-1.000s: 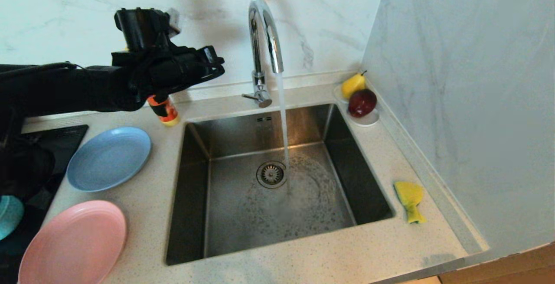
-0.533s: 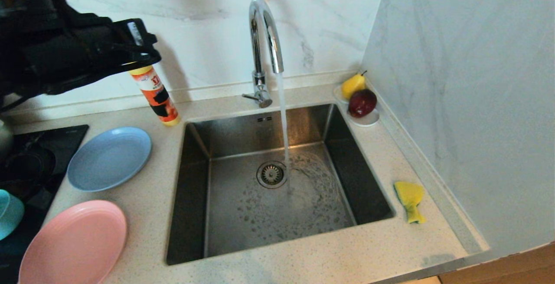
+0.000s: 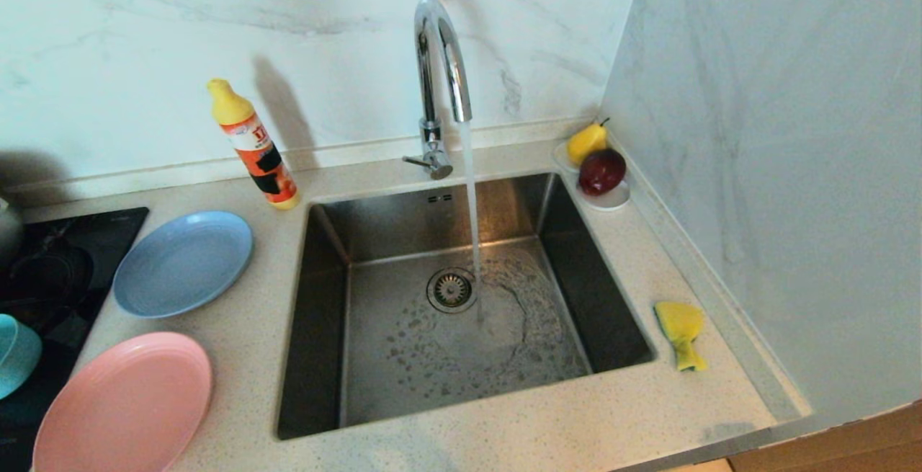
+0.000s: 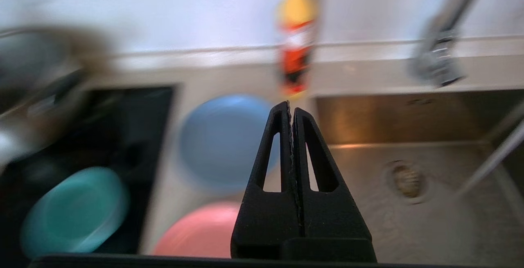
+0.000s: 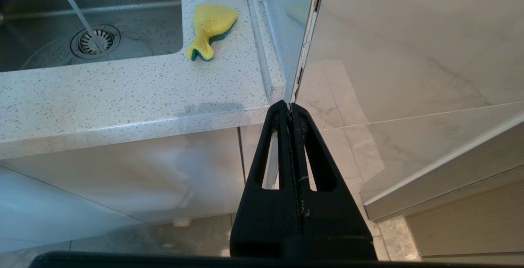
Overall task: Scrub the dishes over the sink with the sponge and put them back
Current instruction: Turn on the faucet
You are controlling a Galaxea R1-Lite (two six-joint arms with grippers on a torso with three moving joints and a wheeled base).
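The light-blue plate and the pink plate lie on the counter left of the sink. The teal bowl sits on the black hob at the far left. Water runs from the tap into the basin. The yellow sponge lies on the counter right of the sink. My left gripper is shut and empty, held above the plates, outside the head view. My right gripper is shut and empty, parked above the counter's front edge near the sponge.
A yellow-capped orange detergent bottle stands behind the sink's left corner. A white saucer with a pear and a red apple sits at the back right corner. Marble walls close the back and right side. The black hob lies at the far left.
My left arm has drawn back from in front of the detergent bottle and left the head view to the left. The plates, bowl and sponge have not moved.
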